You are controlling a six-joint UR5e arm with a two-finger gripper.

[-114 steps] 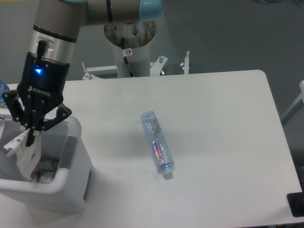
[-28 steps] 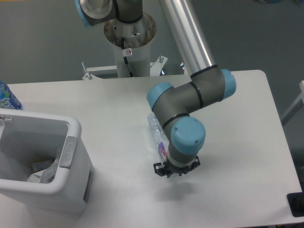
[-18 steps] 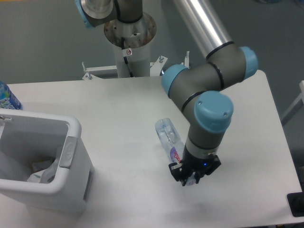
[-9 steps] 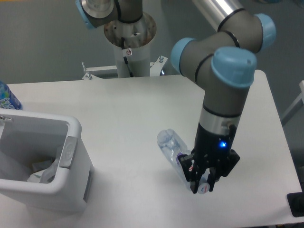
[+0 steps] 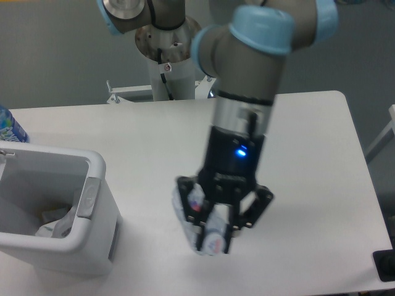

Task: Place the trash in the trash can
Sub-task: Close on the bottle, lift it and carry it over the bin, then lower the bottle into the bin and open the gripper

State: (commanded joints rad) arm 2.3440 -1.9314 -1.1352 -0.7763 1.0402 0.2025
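Moved: the gripper (image 5: 213,229) has swung left and lifted the bottle (image 5: 207,229) off the worktop (image 5: 321,185).
Fingers: pinching the bottle.
Blurry: bottle label.
Trash can (image 5: 62,246): left, wrapper (image 5: 52,227) inside, half hidden.

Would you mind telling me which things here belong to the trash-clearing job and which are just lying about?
Part of the job:
- clear bottle, held in the tool above the table
- white wrapper, already inside the bin
- white trash can

Just lying about:
- blue-labelled bottle at the left edge, behind the bin
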